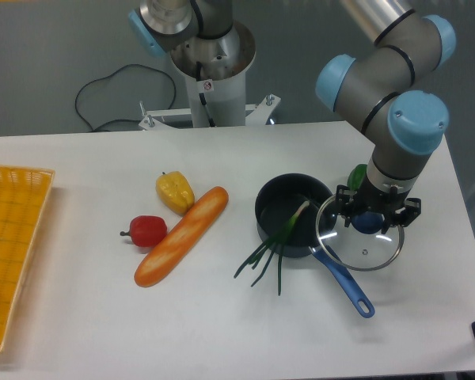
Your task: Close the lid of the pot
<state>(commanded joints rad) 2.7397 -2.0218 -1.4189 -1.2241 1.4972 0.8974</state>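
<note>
The pot (291, 207) is a small black saucepan right of the table's centre, its blue handle (346, 282) pointing toward the front right. Green onion stalks (271, 251) hang over its front rim. The lid (361, 235), clear glass with a metal rim, is to the pot's right, its left edge overlapping the pot's right rim and the handle base. My gripper (368, 221) comes down from above and is shut on the lid's blue knob. The lid hangs well above the table.
A baguette (182, 235), a yellow pepper (175, 191) and a red pepper (147, 231) lie left of the pot. A yellow basket (12, 237) occupies the far left edge. A green object (356, 176) shows behind the gripper. The robot base (210, 71) stands at the back.
</note>
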